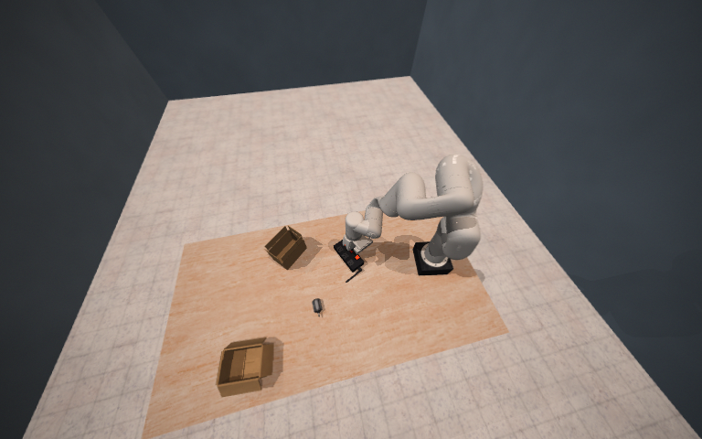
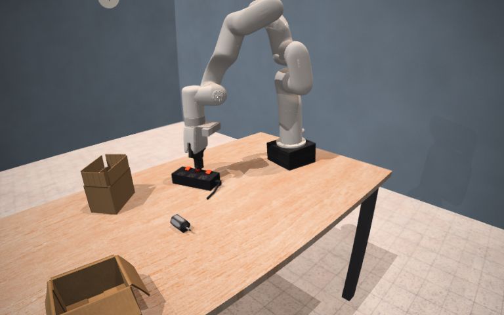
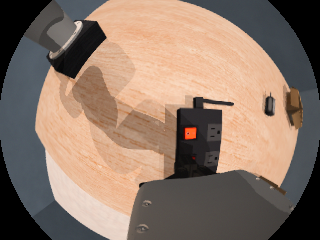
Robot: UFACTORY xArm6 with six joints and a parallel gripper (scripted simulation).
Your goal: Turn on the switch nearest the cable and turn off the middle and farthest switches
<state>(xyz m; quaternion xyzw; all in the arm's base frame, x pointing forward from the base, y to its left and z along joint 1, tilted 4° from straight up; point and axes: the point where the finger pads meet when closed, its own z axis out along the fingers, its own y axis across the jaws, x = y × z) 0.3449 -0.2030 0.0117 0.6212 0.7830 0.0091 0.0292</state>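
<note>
Tool (image 2: 197,166) clenched on nothing, tips down at middle switch (image 2: 197,170).
Power strip (image 2: 195,178) upright on bench (image 2: 282,207); cable (image 2: 212,193) toward the near edge.

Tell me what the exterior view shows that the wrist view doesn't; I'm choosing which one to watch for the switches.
Only the exterior view shows all three orange switches in a row on the power strip, the shut gripper down on the middle one, and both cardboard boxes, the upright one and the near one. Only the wrist view shows the switch nearest the cable from straight above; the middle one shows partly and the farthest is hidden under the gripper body. Both show the strip, its cable and the robot base.
</note>
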